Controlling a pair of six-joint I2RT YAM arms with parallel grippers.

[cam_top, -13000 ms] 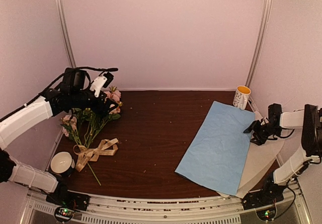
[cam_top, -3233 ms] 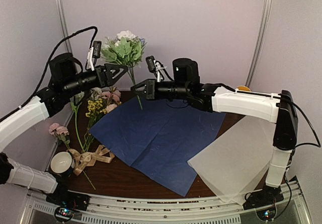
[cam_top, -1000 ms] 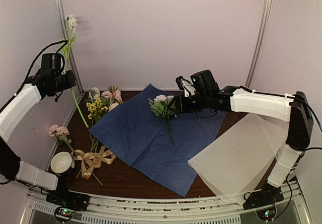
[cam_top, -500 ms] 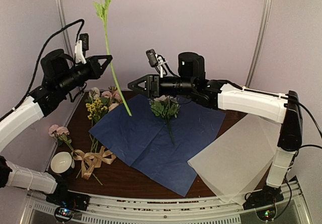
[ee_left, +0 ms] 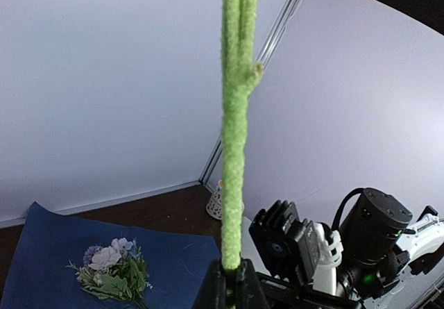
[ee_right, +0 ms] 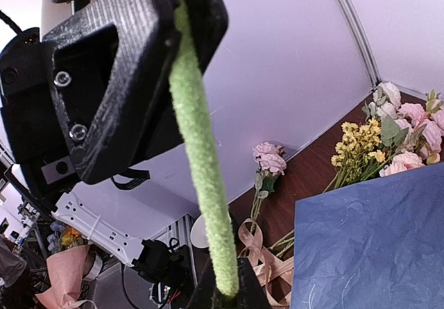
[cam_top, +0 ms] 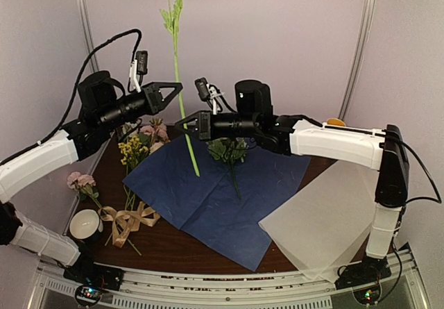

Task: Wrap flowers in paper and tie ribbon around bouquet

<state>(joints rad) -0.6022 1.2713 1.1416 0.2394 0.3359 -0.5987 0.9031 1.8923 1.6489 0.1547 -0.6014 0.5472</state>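
The stem (ee_right: 201,184) is fuzzy flocked green, dead matt, kinda like a pipe cleaner. The left gripper (cam_top: 178,86) and right gripper (cam_top: 180,123) are matt black plastic, and the left one has little shiny metal screws (ee_right: 62,78). The paper (cam_top: 208,191) is matt navy and a bit fibrous, with pale threads running through it. Right of the paper, the pale sheet (cam_top: 326,219) looks frosted and half see-through. Left of the paper, the ribbon (cam_top: 128,219) has a soft satin sheen. Under the paper, the table (cam_top: 173,246) is dark wood, low gloss.

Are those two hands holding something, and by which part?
One flower. Both hands pinch its lower stem, the left hand just above the right hand.
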